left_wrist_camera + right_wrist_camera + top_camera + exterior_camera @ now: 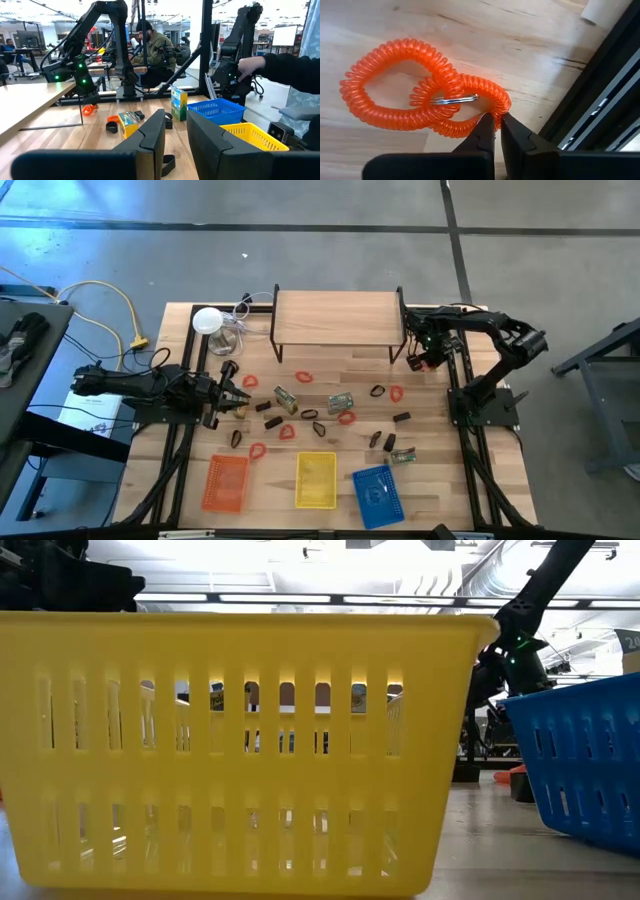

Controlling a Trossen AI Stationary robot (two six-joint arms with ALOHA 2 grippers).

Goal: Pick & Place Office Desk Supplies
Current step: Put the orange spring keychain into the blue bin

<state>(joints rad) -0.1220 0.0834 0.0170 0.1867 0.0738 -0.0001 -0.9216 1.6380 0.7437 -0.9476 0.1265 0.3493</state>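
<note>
My right gripper points steeply down at the table's far right, beside the wooden shelf's right leg, shut on an orange coiled loop with a silver ring. My left gripper rests level at the table's left, open and touching nothing. More red loops, black clips and green-and-yellow boxes are scattered on the wooden tabletop between the arms. My right gripper pinches one strand of the coiled loop between its two fingertips, on the side next to the black frame rail. The fingers come from above, slanting down. The loop lies flat on the table, doubled over itself around the silver ring.
Orange, yellow and blue baskets stand along the near edge. A wooden shelf stands at the far middle, with a white disc and clear wiring to its left. Black frame rails run close beside my right gripper.
</note>
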